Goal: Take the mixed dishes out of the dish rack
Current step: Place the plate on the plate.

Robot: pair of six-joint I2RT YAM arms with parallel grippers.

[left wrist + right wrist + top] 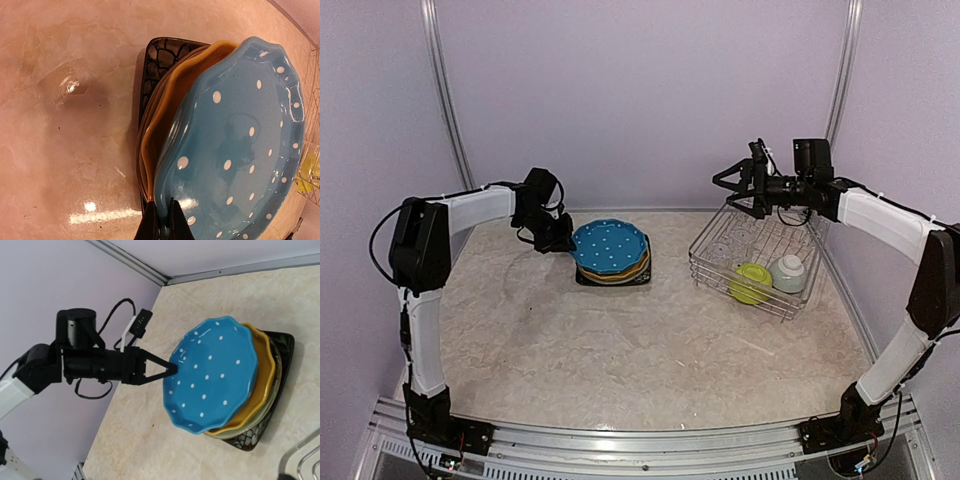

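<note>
The left claw (173,370) is pressed together on the rim of the blue white-dotted plate (235,145), pinching it at the edge nearest its own arm. That plate lies on top of a stack on the counter (620,340) — yellow plate (170,100) beneath it, black square plate (160,55) at the bottom — well apart from the dish rack (765,245). The right claw (725,184) hangs spread and empty over the rack's far left corner. At the rack's near end the lime-green bowl (752,284) and the pale grey-green bowl (788,272) sit just beside each other. From above they are too small to say whether each is mouth-up. Both look like glazed ceramic, so I judge them stiff, fairly heavy for their size, slick and easy to chip. A mouth-up bowl is best taken across its wall at the rim, one finger inside and one outside, then lifted straight up — clearing the wire side without knocking its neighbour.
</note>
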